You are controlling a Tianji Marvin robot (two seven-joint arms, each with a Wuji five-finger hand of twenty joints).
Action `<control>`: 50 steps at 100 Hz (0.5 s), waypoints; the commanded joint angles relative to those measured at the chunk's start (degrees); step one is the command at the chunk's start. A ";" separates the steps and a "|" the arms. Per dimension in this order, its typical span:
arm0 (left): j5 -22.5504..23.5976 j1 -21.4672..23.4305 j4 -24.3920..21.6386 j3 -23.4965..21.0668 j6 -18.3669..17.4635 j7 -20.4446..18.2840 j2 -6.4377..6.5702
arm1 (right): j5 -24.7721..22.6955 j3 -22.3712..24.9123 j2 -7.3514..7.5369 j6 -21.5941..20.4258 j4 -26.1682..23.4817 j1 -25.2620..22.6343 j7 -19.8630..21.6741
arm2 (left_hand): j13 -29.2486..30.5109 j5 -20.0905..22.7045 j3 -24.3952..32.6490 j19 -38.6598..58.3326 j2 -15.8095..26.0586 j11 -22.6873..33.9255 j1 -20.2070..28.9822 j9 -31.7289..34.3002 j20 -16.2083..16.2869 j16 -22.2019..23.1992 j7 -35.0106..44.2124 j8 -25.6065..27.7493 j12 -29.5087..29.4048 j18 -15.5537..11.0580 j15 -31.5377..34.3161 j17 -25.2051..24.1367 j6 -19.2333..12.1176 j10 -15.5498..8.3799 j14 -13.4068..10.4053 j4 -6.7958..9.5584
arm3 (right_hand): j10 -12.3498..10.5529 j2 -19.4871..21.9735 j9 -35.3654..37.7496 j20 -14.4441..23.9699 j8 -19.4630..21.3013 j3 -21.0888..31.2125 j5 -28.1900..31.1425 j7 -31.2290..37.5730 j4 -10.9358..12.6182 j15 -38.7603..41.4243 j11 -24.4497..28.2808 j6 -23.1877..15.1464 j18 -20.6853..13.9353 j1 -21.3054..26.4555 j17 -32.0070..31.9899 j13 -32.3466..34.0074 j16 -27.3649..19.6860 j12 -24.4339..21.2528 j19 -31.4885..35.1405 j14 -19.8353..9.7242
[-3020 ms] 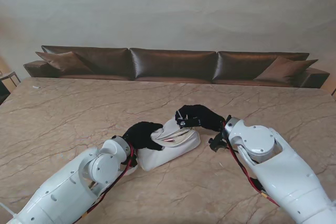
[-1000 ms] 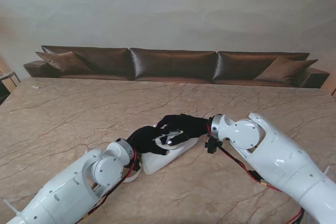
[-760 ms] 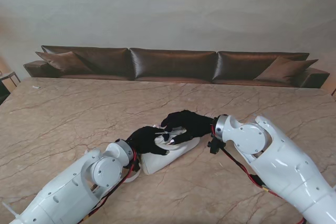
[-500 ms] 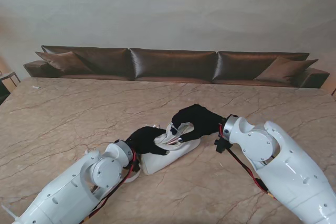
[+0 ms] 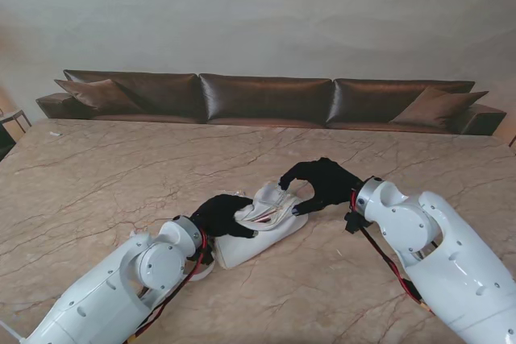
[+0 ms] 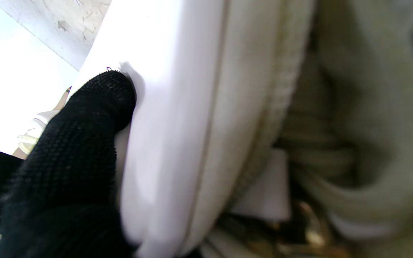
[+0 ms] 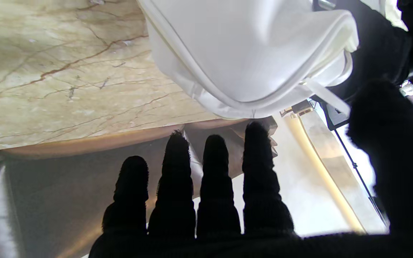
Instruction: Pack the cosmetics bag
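Fingers [image 7: 212, 186] of your right hand [image 5: 322, 185] spread empty beside the white cosmetics bag [image 5: 262, 235], gripped at its rim by your left hand [image 5: 222, 215], lying mid-table unlabelled, slanting left-near to right-far.

No readable text, label, brand, number or sign shows in any of the three views. The white cosmetics bag [image 5: 260, 227] bears no legible print on its outer side or by its zip, and the marble desk [image 5: 105, 175] carries only veining.
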 commanded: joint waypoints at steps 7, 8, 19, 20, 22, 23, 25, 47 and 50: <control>-0.07 1.27 0.65 0.19 0.26 -0.72 0.17 | 1.43 0.24 0.50 -0.66 1.80 -0.51 1.61 | 5.62 4.50 6.17 2.44 27.44 3.51 5.28 5.37 0.05 1.11 4.85 0.73 0.87 0.02 7.45 -0.14 -9.47 -7.53 -3.59 5.90 | 1.71 -6.60 -9.45 -0.83 -11.44 4.93 -7.77 -14.73 -2.89 -1.57 1.26 9.15 -0.49 -2.72 0.55 -1.05 -0.77 -0.86 0.88 0.96; -0.07 1.27 0.67 0.19 0.23 -0.71 0.17 | 1.54 0.24 0.52 -0.78 1.96 -0.51 1.67 | 5.62 4.56 6.17 2.44 27.43 3.51 5.27 5.37 0.06 1.12 4.87 0.74 0.87 0.02 7.45 -0.14 -9.47 -7.53 -3.59 5.90 | 1.88 -7.09 -10.14 -0.88 -12.29 5.36 -8.31 -15.88 -2.99 -1.62 1.31 9.54 -0.48 -2.74 0.74 -1.21 -0.79 -0.98 0.90 1.00; -0.16 1.20 0.87 0.30 -0.15 -0.64 0.15 | 1.71 -0.42 0.40 -2.52 4.28 -0.15 0.52 | 5.54 4.56 6.19 2.41 27.42 3.51 5.32 5.37 0.12 1.14 4.87 0.78 0.87 0.02 7.39 -0.14 -9.44 -7.53 -3.53 5.91 | 3.46 -11.81 -14.53 -1.19 -16.21 9.28 -16.27 -23.71 -3.92 -2.27 -1.30 11.35 -0.22 -2.05 2.65 -3.58 -1.42 -4.34 1.41 1.42; -0.17 1.20 0.89 0.31 -0.19 -0.63 0.15 | 1.70 -0.53 0.40 -2.67 4.51 -0.06 0.44 | 5.54 4.57 6.17 2.41 27.41 3.51 5.31 5.37 0.12 1.14 4.87 0.79 0.87 0.02 7.39 -0.14 -9.45 -7.53 -3.52 5.90 | 3.46 -11.98 -14.55 -1.23 -16.34 9.46 -16.99 -24.19 -3.97 -2.28 -1.61 11.47 -0.21 -1.99 2.81 -3.67 -1.48 -4.68 1.47 1.40; -0.18 1.18 0.93 0.34 -0.29 -0.61 0.14 | 1.74 -0.81 0.39 -2.91 4.97 0.15 0.34 | 5.51 4.56 6.15 2.40 27.49 3.50 5.28 5.36 0.12 1.14 4.87 0.80 0.87 0.02 7.38 -0.14 -9.53 -7.53 -3.52 5.89 | 3.61 -12.51 -14.60 -1.41 -16.48 9.94 -18.82 -25.49 -4.08 -2.37 -2.89 12.03 -0.25 -1.73 3.22 -4.14 -1.72 -5.77 1.57 1.46; -0.18 1.17 0.94 0.35 -0.34 -0.60 0.15 | 1.78 -0.96 0.39 -3.01 5.19 0.26 0.30 | 5.49 4.56 6.14 2.40 27.50 3.50 5.26 5.35 0.13 1.14 4.88 0.81 0.87 0.02 7.37 -0.15 -9.55 -7.53 -3.51 5.89 | 3.65 -12.74 -14.50 -1.53 -16.60 10.17 -19.25 -26.45 -4.15 -2.35 -3.83 12.30 -0.27 -1.62 3.32 -4.38 -1.85 -6.45 1.64 1.44; -0.18 1.16 0.96 0.37 -0.43 -0.61 0.15 | 1.93 -1.30 0.39 -3.20 5.68 0.53 0.27 | 5.43 4.50 6.14 2.35 27.56 3.47 5.27 5.29 0.12 1.14 4.86 0.82 0.87 -0.02 7.33 -0.24 -9.58 -7.54 -3.50 5.89 | 3.77 -13.21 -14.40 -1.90 -16.94 10.68 -18.73 -30.85 -4.22 -2.17 -5.24 12.92 -0.36 -1.35 3.51 -4.77 -2.19 -7.48 1.87 1.39; 0.02 0.99 0.82 0.35 -1.32 -1.27 0.38 | 6.50 -7.20 -0.24 -5.58 13.53 5.43 -1.10 | 4.01 3.85 6.33 1.38 27.41 3.05 5.29 4.51 0.24 1.27 4.60 0.80 0.92 0.08 6.46 -1.68 -9.89 -7.65 -3.09 5.95 | 4.25 -16.11 -14.73 -4.39 -40.88 12.89 -16.58 -36.48 -4.72 -3.17 -12.07 15.62 0.33 0.48 6.01 -5.09 -4.34 -10.35 1.85 1.51; 0.19 0.96 0.78 0.33 -1.60 -1.38 0.45 | 7.13 -8.13 -0.41 -6.04 14.78 6.17 -1.55 | 3.77 3.84 6.36 1.22 27.35 2.92 5.26 4.28 0.29 1.29 4.57 0.78 0.91 0.13 6.27 -1.90 -9.91 -7.64 -2.99 5.96 | 4.21 -16.44 -14.77 -4.64 -40.94 13.04 -16.58 -36.55 -4.73 -3.40 -12.20 15.59 0.41 0.71 6.06 -5.11 -4.58 -10.39 1.63 1.50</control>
